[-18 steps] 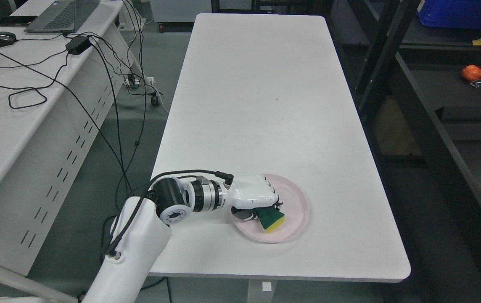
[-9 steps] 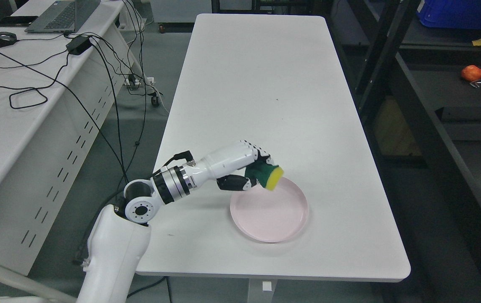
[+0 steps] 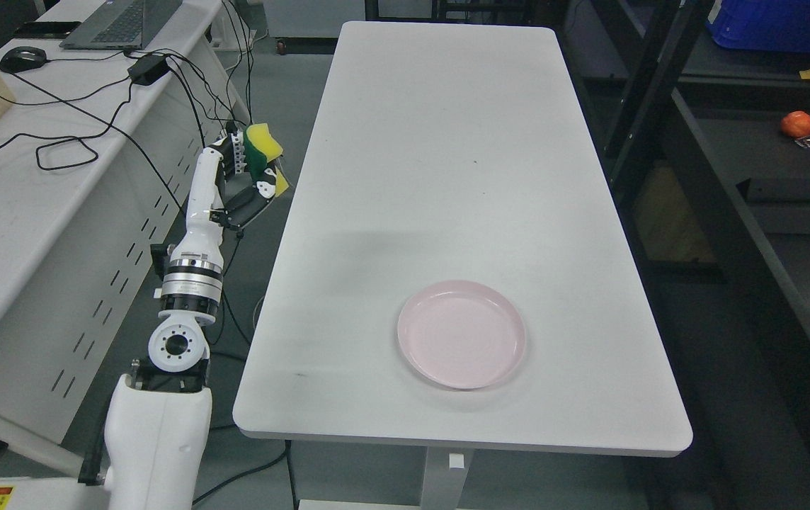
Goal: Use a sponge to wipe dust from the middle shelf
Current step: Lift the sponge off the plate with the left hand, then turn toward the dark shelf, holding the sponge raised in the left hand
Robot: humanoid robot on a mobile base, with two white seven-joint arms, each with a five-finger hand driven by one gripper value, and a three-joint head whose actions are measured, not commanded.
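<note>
Sponge sits high in the left hand, up in the air beside the white table, over the gap between that table and the desk with the wires. The fingers are curled around the sponge and grip it tight. It has a yellow part and a dark green part. The yellow part faces up and away from the palm.

The sponge looks soft and very light. It will squash if the hand squeezes hard, and it bends easily. It does not look slippery, and it cannot break. The best place to hold it is across its two long sides, so one flat face stays free to rub. I think the rough green side would scrub and the yellow side would pick up dust.

The pink plate on the table is bare now. The dark shelves stand on the right, well apart from the hand. A small orange thing lies on one shelf. The sponge has not touched a shelf yet, so the wiping is not begun. The right arm does not show.
</note>
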